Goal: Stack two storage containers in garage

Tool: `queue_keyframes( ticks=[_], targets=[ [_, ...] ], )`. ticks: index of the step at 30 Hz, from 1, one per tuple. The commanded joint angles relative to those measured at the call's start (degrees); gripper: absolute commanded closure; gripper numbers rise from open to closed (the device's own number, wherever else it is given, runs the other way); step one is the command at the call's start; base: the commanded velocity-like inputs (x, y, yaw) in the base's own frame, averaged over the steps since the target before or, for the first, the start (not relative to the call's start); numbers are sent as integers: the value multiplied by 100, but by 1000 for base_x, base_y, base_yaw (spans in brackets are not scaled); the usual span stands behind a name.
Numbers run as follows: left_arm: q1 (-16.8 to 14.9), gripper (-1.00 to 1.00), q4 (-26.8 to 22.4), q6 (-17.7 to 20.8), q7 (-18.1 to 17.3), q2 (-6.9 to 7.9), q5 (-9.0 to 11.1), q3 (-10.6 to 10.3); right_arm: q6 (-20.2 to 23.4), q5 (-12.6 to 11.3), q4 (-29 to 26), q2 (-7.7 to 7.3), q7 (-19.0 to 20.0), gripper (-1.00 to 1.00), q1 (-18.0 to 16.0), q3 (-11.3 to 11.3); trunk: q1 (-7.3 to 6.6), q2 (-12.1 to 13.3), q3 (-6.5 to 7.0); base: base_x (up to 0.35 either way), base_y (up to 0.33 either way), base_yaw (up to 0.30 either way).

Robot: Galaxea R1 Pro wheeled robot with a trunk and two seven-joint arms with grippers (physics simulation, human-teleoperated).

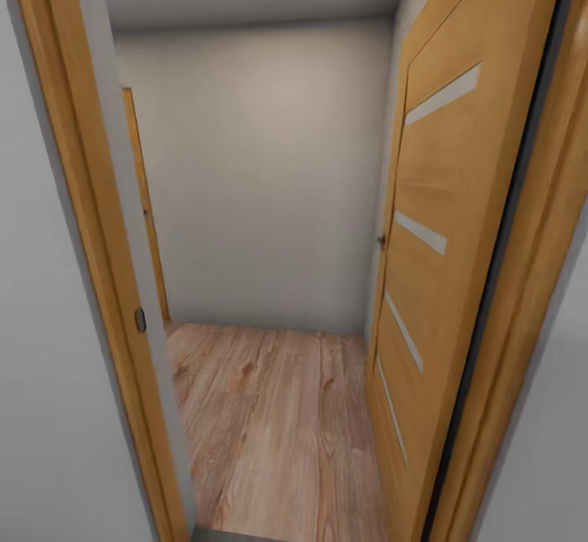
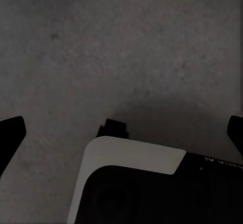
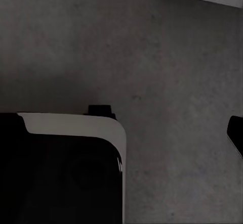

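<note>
A small pale-walled room with light wood-plank flooring (image 1: 269, 419) lay ahead past the open oak door (image 1: 441, 264). No container showed. Both grippers hung spread and empty over dark grey concrete floor (image 2: 121, 47).

left gripper (image 2: 121, 133) jaws spread, empty | right gripper: one fingertip (image 3: 236, 133) visible

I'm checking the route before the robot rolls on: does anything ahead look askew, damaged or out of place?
Nothing stands out. The wooden door stands swung open at the right, and the wood-plank floor beyond it looks intact up to the grey wall.
</note>
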Motion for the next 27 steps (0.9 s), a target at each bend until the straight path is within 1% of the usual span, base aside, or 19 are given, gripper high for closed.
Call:
queue_keyframes(
  ticks=[1,11,22,27],
  targets=[
    [-4,-100,4,-15,10,-1,28,-15,-30,-12,19,1,-20,-100,-8,45,4,-4,-7,323,0,0],
    [-4,-100,4,10,10,7,28,-15,-31,-5,17,10,-29,-100,-8,45,4,-4,-7,323,71,0],
    [-4,-100,4,14,11,2,25,-15,-31,-4,15,9,-33,-100,-8,45,4,-4,-7,320,143,0],
    [-4,-100,4,14,10,0,20,-15,-31,-4,14,5,-30,-100,-8,45,4,-4,-7,321,49,0]
  ],
)
